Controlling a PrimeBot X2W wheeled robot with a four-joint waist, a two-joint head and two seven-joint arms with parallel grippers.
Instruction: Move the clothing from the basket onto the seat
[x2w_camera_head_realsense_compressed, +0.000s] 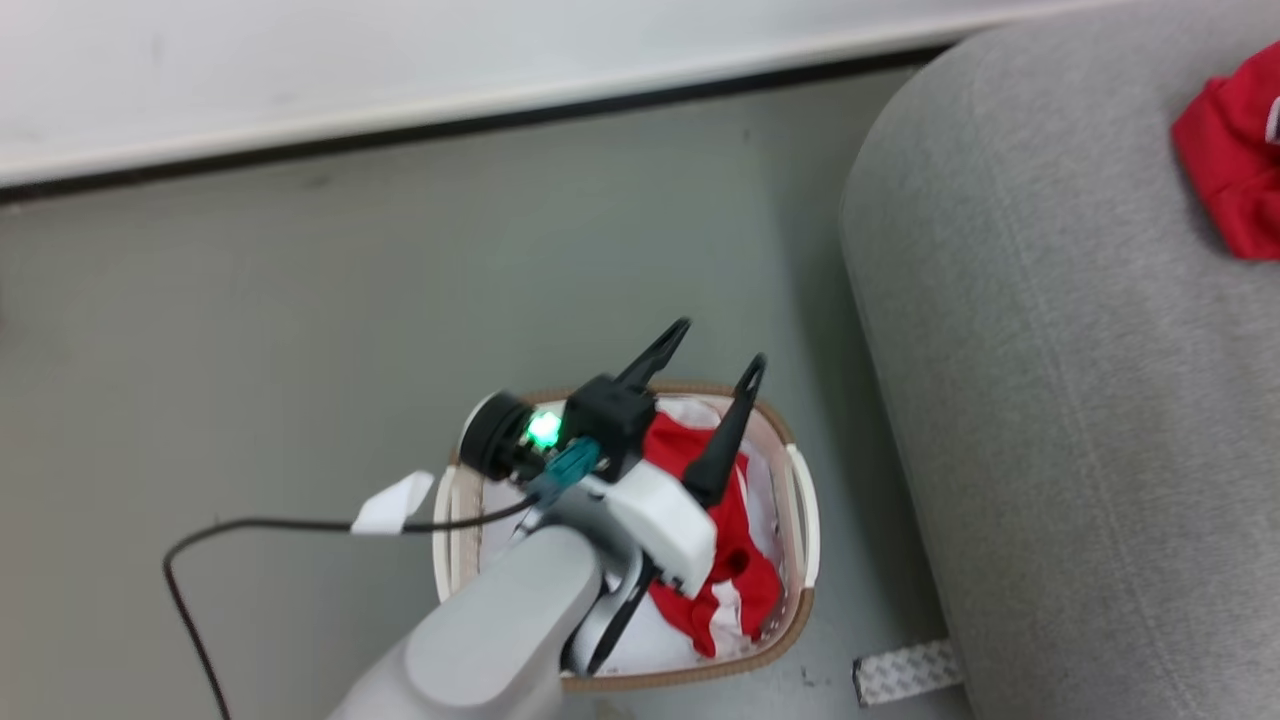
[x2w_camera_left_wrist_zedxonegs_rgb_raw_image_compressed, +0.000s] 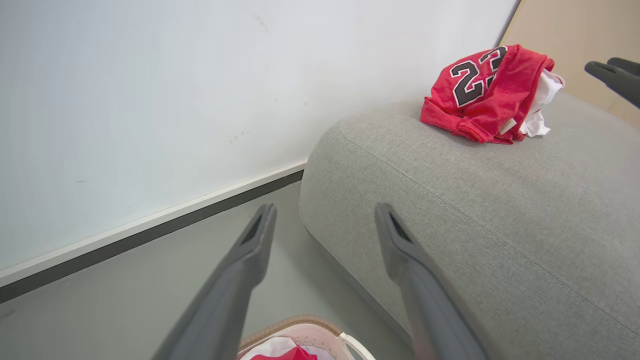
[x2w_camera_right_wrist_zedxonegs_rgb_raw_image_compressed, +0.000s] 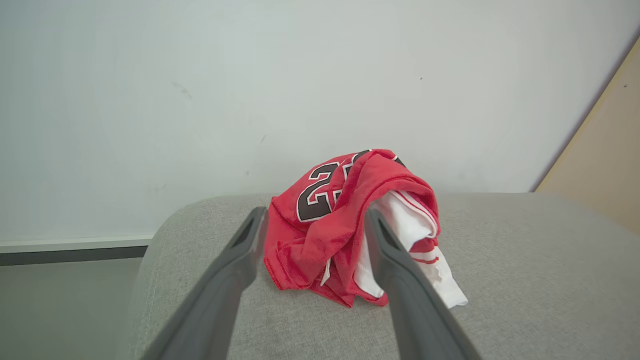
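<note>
Red with white trim, the "23" jersey (x2w_camera_right_wrist_zedxonegs_rgb_raw_image_compressed: 350, 225) lies bunched on the grey seat (x2w_camera_right_wrist_zedxonegs_rgb_raw_image_compressed: 525, 250), framed by the right jaws, which stand spread and grip nothing. A second red garment (x2w_camera_head_realsense_compressed: 755, 590) sits crumpled in the cream basket (x2w_camera_head_realsense_compressed: 808, 520) on the floor (x2w_camera_head_realsense_compressed: 400, 300) beside the seat, beneath the left jaws, also spread and empty. Likely hazards: the right jaws could snag a loose fold on withdrawal and tug the jersey toward the seat's rounded end, or the left jaws could pinch the basket's rim with the cloth and lift the basket too.
</note>
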